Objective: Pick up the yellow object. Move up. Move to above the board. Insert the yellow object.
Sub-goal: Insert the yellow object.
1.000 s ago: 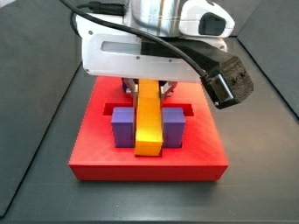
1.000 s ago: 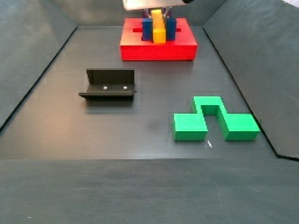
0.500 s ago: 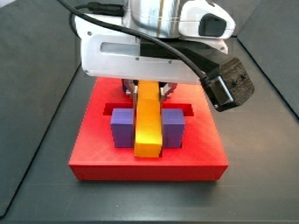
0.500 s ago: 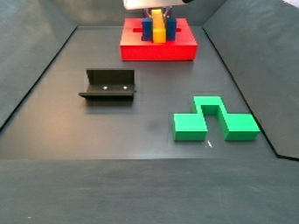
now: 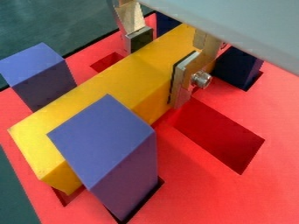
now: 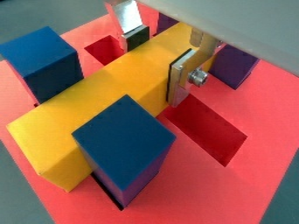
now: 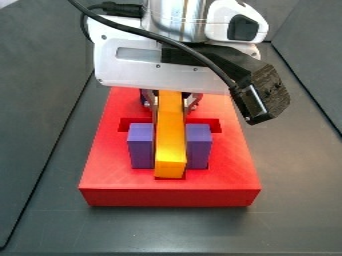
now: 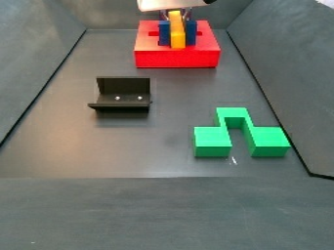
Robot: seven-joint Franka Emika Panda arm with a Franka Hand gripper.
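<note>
Gripper [image 5: 163, 57] fingers clamp the middle of the yellow object [image 5: 111, 105], which lies between two upright posts [image 5: 107, 156] on the board [image 5: 222, 188].

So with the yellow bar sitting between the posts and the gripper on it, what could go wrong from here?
The gripper is shut on the yellow object, which lies between upright posts on the board.

1. Lifting before the jaws open could drag the bar back out.
2. The fit between the posts looks tight, so a sideways pull might jam the bar or shift the board.
3. How far the bar is seated cannot be told; releasing early may leave it high.
</note>
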